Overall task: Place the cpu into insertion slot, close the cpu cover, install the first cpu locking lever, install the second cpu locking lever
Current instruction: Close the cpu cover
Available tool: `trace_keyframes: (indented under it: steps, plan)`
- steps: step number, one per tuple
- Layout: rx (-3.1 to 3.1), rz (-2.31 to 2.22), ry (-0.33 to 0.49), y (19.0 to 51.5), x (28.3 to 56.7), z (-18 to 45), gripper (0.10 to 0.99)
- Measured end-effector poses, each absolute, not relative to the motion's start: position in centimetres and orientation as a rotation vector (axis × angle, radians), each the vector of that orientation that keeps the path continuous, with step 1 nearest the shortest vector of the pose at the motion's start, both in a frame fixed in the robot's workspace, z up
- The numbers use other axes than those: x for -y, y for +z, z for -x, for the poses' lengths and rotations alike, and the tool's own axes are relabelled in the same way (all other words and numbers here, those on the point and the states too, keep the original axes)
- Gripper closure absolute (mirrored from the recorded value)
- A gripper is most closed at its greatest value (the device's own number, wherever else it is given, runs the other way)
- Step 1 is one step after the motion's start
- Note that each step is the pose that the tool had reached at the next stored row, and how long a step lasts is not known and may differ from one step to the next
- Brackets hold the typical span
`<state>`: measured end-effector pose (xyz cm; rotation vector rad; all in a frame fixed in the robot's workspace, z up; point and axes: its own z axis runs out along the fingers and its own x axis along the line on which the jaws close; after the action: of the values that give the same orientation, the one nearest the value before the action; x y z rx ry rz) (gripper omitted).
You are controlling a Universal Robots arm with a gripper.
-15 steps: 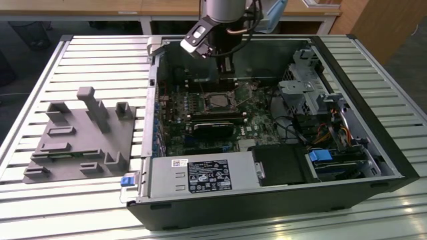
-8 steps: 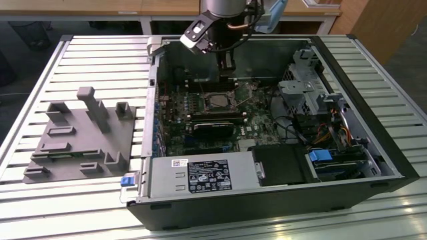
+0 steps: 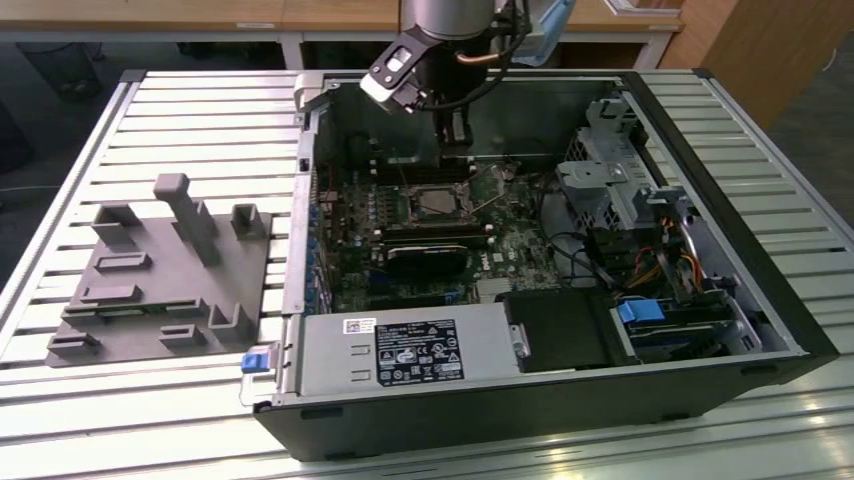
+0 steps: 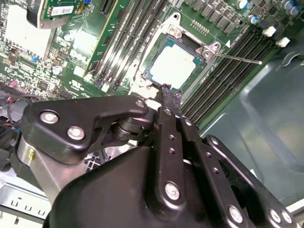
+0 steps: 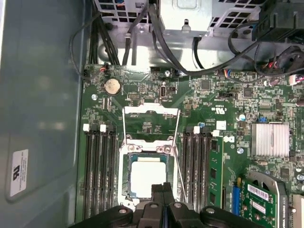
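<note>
cpu point(image 5: 148, 176) seated, cover point(image 5: 142, 148) looks raised open; levers point(image 4: 237, 59) look unlatched, not yet done. My gripper point(image 5: 164, 186) pressed together, empty, above the cpu socket.

Table: slatted metal table point(image 3: 174, 110) is filling most of the exterior view.
Light: glare is lying on the slats along the table's near edge.
Desks: wood-topped desks point(image 3: 200, 12) on white legs are standing beyond the far edge.
Cabinet: wooden cabinet point(image 3: 754, 50) is standing past the far corner, exterior view's right.
Floor: dark floor point(image 3: 24, 140) is showing off the edge at the exterior view's left.
</note>
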<state>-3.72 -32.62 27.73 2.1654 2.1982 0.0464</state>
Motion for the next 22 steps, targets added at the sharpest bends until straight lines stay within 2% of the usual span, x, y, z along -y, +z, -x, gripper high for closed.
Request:
trace_keyframes:
  steps: [22]
  plan:
    - [-2.200, -2.167, 0.043, 28.6, 32.7, 0.4, 0.980]
